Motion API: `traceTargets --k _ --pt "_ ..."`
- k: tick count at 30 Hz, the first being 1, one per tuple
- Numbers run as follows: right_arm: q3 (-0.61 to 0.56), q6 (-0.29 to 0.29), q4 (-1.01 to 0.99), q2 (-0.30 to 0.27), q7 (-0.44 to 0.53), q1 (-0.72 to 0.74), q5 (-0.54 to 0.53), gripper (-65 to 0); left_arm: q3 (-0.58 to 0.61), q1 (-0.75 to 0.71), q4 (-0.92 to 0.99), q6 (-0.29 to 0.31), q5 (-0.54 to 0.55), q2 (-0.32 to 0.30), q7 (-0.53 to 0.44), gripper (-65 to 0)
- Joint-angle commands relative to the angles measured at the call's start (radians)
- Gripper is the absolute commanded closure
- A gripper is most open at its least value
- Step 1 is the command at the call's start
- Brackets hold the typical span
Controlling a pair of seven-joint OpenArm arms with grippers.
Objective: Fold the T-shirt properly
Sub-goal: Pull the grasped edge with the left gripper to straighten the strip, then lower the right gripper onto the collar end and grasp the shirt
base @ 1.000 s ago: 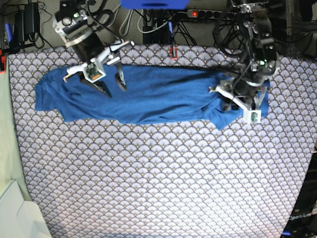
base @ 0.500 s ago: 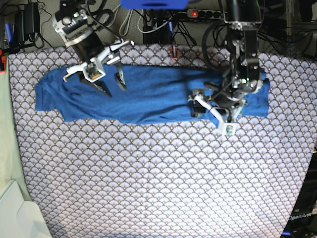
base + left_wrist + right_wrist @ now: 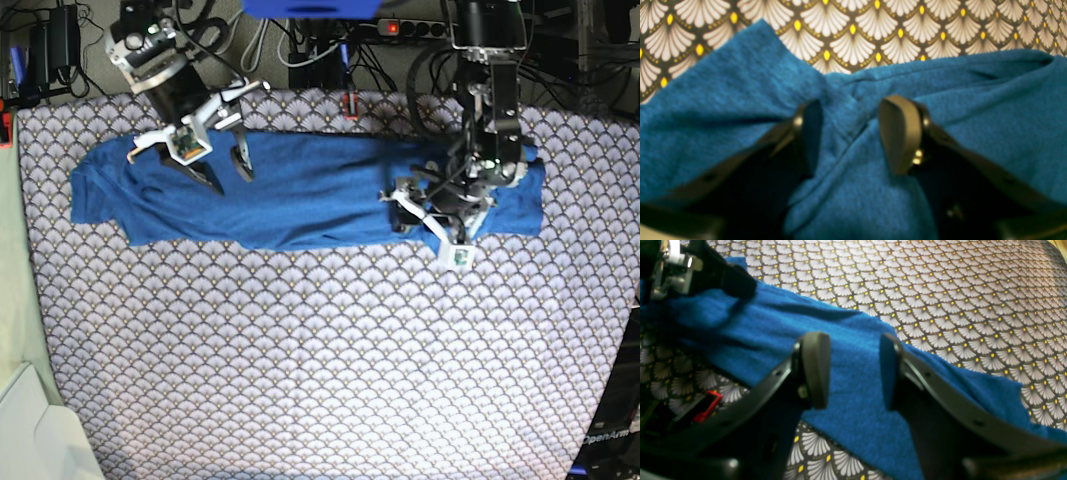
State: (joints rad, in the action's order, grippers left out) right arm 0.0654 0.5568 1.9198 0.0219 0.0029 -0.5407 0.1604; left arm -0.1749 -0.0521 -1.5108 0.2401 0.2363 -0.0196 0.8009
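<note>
since a second ago the left gripper [image 3: 432, 222] has moved from the t-shirt's [image 3: 300, 190] far end inward to the front hem, that end now lying flatter, while the right gripper [image 3: 225, 170] has not moved. both arms reach down from the table's back edge, left jaws spread with a fabric ridge between the fingers [image 3: 902, 133], right jaws spread above the cloth, holding nothing. the shirt lies as a long band across the back of the table cloth [image 3: 330, 360], long axis side to side.

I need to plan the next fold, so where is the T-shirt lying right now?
In the base view the T-shirt lies stretched sideways across the far part of the patterned table cloth, between the two arms.
</note>
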Motion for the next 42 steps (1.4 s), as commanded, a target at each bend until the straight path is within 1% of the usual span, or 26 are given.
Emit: traceTargets --k 1,5,8,9,10,12,14,16,22,29,38,42 --pt "0.001 0.004 0.017 0.000 0.029 0.003 -0.014 -25.9 -0.001 0.016 -0.015 0.005 0.008 -0.004 -0.016 -26.8" --pt "0.001 0.004 0.017 0.000 0.029 0.001 -0.014 -25.9 -0.001 0.016 -0.015 0.005 0.008 -0.004 -0.016 -17.4" --pt "0.001 0.004 0.017 0.000 0.029 0.000 -0.014 -25.9 -0.001 0.016 -0.015 0.005 0.008 -0.013 -0.015 -7.0" --pt "0.001 0.004 0.017 0.000 0.029 0.000 -0.014 -25.9 -0.001 0.016 -0.015 0.005 0.008 -0.018 -0.015 -2.4" --pt "0.001 0.004 0.017 0.000 0.029 0.000 -0.014 -25.9 -0.001 0.016 -0.015 0.005 0.008 -0.018 -0.015 0.0" --pt "0.001 0.004 0.017 0.000 0.029 0.000 -0.014 -25.9 -0.001 0.016 -0.015 0.005 0.008 -0.021 -0.015 -1.3" --pt "0.001 0.004 0.017 0.000 0.029 0.000 -0.014 -25.9 -0.002 0.014 -0.015 0.005 0.008 -0.036 -0.016 -0.4" --pt "0.001 0.004 0.017 0.000 0.029 0.003 -0.014 -25.9 -0.002 0.011 -0.027 0.005 0.010 -0.038 -0.016 -0.5" --pt "0.001 0.004 0.017 0.000 0.029 0.003 -0.014 -25.9 -0.004 -0.002 -0.122 0.005 0.010 -0.038 -0.005 -0.5" --pt "0.001 0.004 0.017 0.000 0.029 0.001 -0.014 -25.9 -0.093 -0.050 -0.195 0.005 0.018 -0.029 -0.005 -0.5" --pt "-0.005 0.004 0.013 0.000 0.029 0.000 -0.014 -25.9 -0.094 -0.073 -0.193 0.011 0.019 -0.030 -0.005 -0.4" --pt "-0.006 0.004 -0.042 0.000 0.029 0.000 -0.014 -25.9 -0.090 -0.070 -0.193 0.011 0.019 -0.029 -0.005 -0.4"
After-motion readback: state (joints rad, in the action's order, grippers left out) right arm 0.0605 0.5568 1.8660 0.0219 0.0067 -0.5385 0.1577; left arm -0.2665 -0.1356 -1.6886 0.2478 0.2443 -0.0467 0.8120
